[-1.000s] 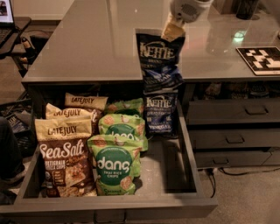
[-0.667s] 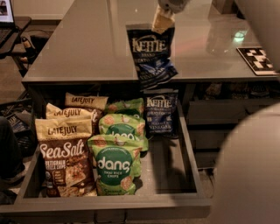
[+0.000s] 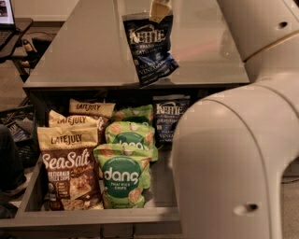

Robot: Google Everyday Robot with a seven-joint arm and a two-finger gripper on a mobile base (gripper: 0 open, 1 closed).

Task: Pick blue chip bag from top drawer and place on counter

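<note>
The blue chip bag [image 3: 149, 49], navy with white "KETTLE" lettering, hangs in the air over the front part of the grey counter [image 3: 84, 51]. My gripper [image 3: 159, 9] is at the top edge of the view, shut on the bag's top edge. Below, the top drawer [image 3: 93, 217] stands pulled out. A second identical Kettle bag [image 3: 169, 116] stands at the drawer's back right. My arm [image 3: 238, 154] fills the right side and hides the drawer's right part.
In the drawer stand three green "dang" bags [image 3: 124, 179] and several Late July bags [image 3: 70, 168] at the left. A laptop [image 3: 5, 13] sits on a dark side table at the far left, with cables below it.
The gripper has carried the Kettle bag leftward and farther over the counter. My arm has swung into view and now covers the right side.
</note>
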